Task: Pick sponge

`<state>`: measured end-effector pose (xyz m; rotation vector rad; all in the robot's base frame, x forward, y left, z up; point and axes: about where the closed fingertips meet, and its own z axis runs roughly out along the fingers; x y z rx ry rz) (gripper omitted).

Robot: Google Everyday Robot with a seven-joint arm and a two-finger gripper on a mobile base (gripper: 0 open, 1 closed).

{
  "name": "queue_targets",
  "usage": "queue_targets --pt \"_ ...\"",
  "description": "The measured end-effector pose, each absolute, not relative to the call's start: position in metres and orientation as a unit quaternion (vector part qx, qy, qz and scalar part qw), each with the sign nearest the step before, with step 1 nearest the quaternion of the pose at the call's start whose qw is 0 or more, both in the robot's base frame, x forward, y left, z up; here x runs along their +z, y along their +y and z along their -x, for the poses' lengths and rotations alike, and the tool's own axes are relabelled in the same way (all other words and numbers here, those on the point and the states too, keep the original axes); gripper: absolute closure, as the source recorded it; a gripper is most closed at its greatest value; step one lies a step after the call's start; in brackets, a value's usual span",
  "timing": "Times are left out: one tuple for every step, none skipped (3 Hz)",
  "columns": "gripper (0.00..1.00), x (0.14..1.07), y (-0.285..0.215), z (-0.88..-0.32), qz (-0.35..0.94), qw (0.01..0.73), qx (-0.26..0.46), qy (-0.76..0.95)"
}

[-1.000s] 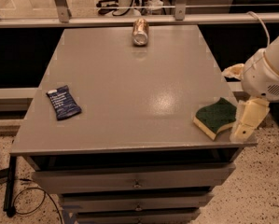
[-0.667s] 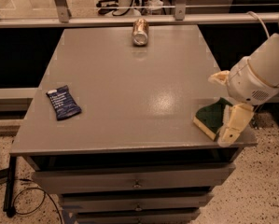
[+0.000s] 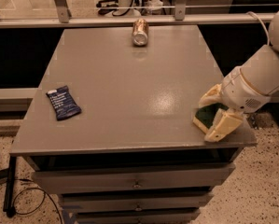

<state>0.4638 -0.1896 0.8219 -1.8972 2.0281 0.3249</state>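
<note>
My gripper (image 3: 216,112) has its fingers apart, and the sponge (image 3: 204,116) lies between them. I judge I should centre over it, drop slightly, then close squarely across its sides.

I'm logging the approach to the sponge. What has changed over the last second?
The gripper moved left from beside the sponge and now straddles it, one finger on each side, open. It has not lifted the sponge. The sponge, the can and the blue wrapper lie where they were on the table.
</note>
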Motion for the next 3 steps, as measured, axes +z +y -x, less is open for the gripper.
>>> queue_targets --pt "0.61 0.831 -0.187 -0.466 0.672 0.175 0.111 0.711" --pt "0.84 0.867 -0.175 -0.485 0.674 0.196 0.103 0.705" --pt "1.00 0.941 -0.142 -0.514 0.668 0.243 0.099 0.697"
